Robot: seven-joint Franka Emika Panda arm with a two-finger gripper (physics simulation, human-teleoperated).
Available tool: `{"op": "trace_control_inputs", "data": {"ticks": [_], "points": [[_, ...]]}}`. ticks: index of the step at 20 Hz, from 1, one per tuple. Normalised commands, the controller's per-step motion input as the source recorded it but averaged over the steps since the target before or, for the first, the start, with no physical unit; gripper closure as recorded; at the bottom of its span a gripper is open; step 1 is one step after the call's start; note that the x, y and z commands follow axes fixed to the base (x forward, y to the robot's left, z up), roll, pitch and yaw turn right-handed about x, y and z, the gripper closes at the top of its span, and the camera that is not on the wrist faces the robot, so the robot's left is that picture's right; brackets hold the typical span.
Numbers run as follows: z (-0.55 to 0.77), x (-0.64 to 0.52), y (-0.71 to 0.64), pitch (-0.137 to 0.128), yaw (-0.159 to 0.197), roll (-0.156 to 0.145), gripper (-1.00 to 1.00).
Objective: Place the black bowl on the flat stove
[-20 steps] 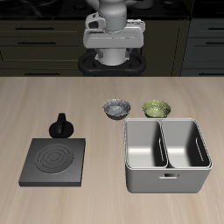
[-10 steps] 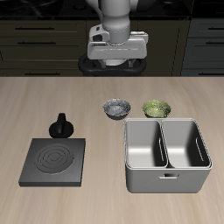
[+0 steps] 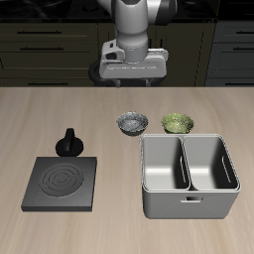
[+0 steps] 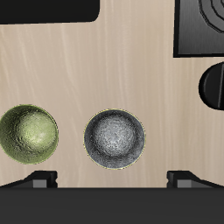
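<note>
The black bowl (image 3: 133, 123) stands upright on the table, beside the green-patterned bowl (image 3: 177, 122). It is speckled whitish inside in the wrist view (image 4: 115, 137). The flat stove (image 3: 62, 183) lies near the table's front edge, well apart from the bowl; one corner of it shows in the wrist view (image 4: 199, 26). My gripper (image 3: 132, 77) hangs above the table's back, higher than the black bowl and a little behind it. It is open and empty, with its fingertips wide apart in the wrist view (image 4: 114, 180).
The stove's round black knob sits just behind its burner plate. A grey two-compartment metal bin (image 3: 189, 176) stands in front of the two bowls. The green bowl also shows in the wrist view (image 4: 29, 133).
The gripper has come down and forward, toward the spot above the black bowl. Nothing on the table has moved.
</note>
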Motion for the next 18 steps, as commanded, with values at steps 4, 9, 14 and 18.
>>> {"op": "trace_control_inputs", "data": {"ticks": [4, 9, 14, 18], "points": [[-0.31, 0.06, 0.05, 0.013, -0.007, -0.013, -1.00], [-0.33, 0.01, 0.11, 0.028, 0.005, 0.010, -1.00], [-0.23, -0.06, 0.08, -0.040, 0.032, -0.014, -1.00], [-0.25, -0.14, 0.14, -0.012, -0.009, 0.022, -1.00]]}}
